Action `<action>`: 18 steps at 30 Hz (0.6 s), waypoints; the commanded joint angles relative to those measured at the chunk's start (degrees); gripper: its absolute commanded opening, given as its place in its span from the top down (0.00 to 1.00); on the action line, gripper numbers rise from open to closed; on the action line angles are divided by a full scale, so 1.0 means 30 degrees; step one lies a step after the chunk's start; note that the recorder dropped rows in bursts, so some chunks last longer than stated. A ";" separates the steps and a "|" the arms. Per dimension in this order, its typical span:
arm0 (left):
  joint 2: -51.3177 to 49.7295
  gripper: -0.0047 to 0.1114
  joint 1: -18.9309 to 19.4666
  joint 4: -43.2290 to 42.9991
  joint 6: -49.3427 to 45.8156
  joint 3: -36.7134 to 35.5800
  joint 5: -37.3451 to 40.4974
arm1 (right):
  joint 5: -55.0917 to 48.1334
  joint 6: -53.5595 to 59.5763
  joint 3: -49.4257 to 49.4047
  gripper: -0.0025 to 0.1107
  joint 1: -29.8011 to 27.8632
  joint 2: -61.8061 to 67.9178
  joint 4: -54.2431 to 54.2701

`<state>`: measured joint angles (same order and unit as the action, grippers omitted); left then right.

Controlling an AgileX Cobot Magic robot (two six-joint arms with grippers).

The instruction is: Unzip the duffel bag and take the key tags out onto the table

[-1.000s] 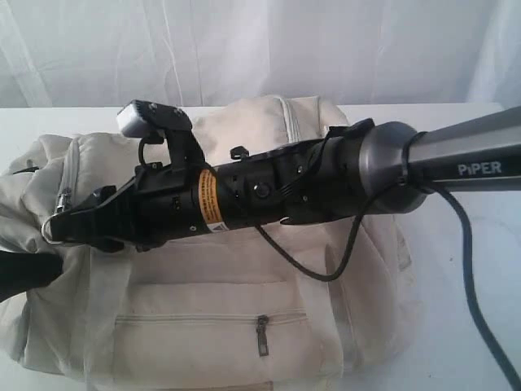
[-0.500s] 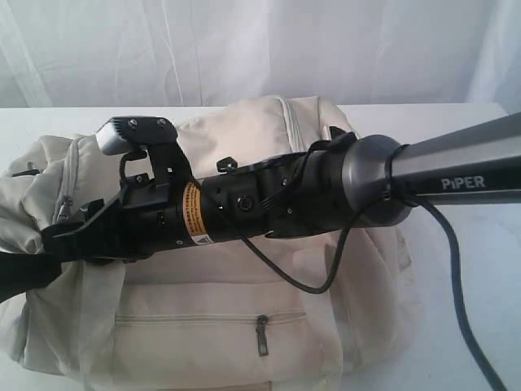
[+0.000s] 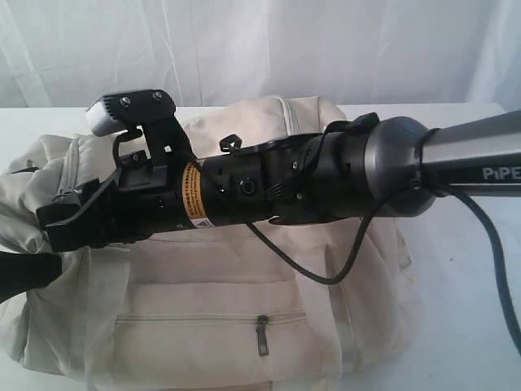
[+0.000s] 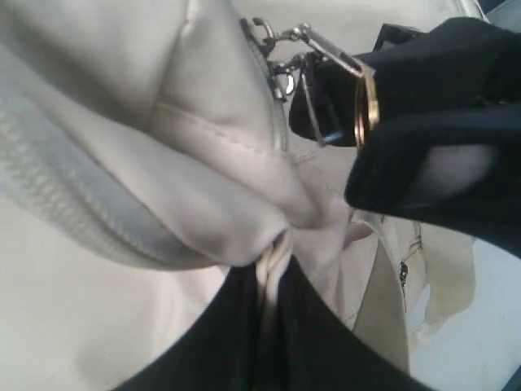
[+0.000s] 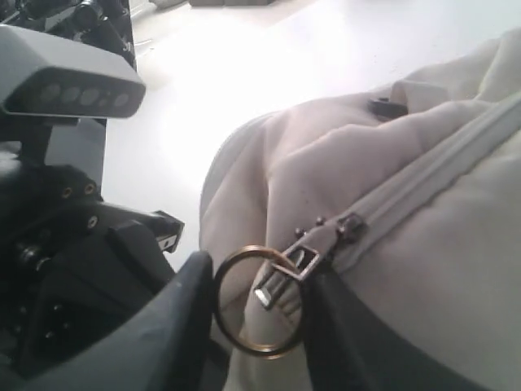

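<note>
The cream duffel bag (image 3: 244,309) lies on the white table (image 3: 448,326), its top zipper closed. My right gripper (image 3: 57,216) reaches across to the bag's left end. In the right wrist view this gripper (image 5: 256,301) holds the brass ring (image 5: 260,352) of the metal zipper pull (image 5: 313,248) between its two black fingers, which touch the ring on both sides. My left gripper (image 4: 273,261) is shut on a fold of the bag's fabric just below; its view also shows the ring (image 4: 366,102) edge-on. The key tags are hidden.
A front pocket with its own zipper pull (image 3: 262,334) faces the camera. The right arm and its black cable (image 3: 488,269) lie over the bag's top. White curtain hangs behind the table.
The right gripper shifted left along the bag's end, and its jaws narrowed around the brass ring. The left gripper kept its pinch on the fabric.
</note>
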<state>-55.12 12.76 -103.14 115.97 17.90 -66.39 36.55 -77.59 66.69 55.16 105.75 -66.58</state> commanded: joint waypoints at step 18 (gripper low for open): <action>0.0288 0.96 -0.0072 0.1065 -0.0162 0.0178 -0.1191 | -0.5380 0.5676 0.0059 0.98 0.0028 -0.0442 0.0506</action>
<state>-55.12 12.76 -103.03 115.62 17.90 -66.39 21.18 -65.46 66.69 55.36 104.98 -65.67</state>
